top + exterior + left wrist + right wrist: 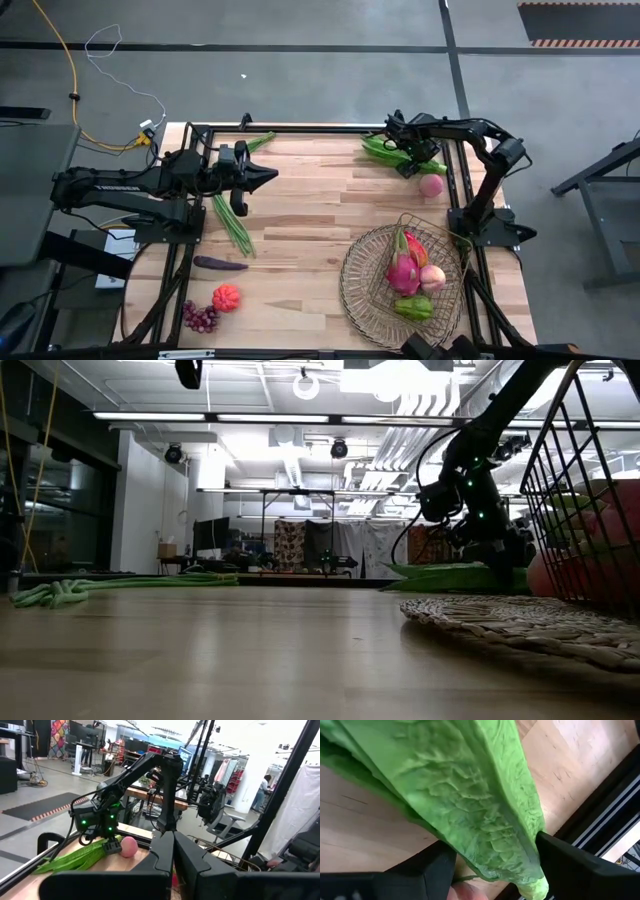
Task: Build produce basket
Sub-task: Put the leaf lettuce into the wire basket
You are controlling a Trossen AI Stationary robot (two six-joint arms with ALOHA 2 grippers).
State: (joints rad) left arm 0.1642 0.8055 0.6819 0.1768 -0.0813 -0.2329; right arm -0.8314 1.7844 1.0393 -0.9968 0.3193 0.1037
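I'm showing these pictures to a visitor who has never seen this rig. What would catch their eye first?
Probably the large round tan wire basket at the table's near right, already holding a pink dragon fruit, a peach and a green pepper. Next, the right gripper at the far right corner, its fingers straddling a crinkled bright green leafy bunch. The left gripper hangs shut over the far left.

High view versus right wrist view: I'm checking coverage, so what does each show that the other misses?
Only the high view shows the basket holding a dragon fruit, the eggplant, grapes and the shut left gripper. Only the right wrist view shows the leaf's crinkled surface between the fingers. Both show the green leafy vegetable and right gripper.
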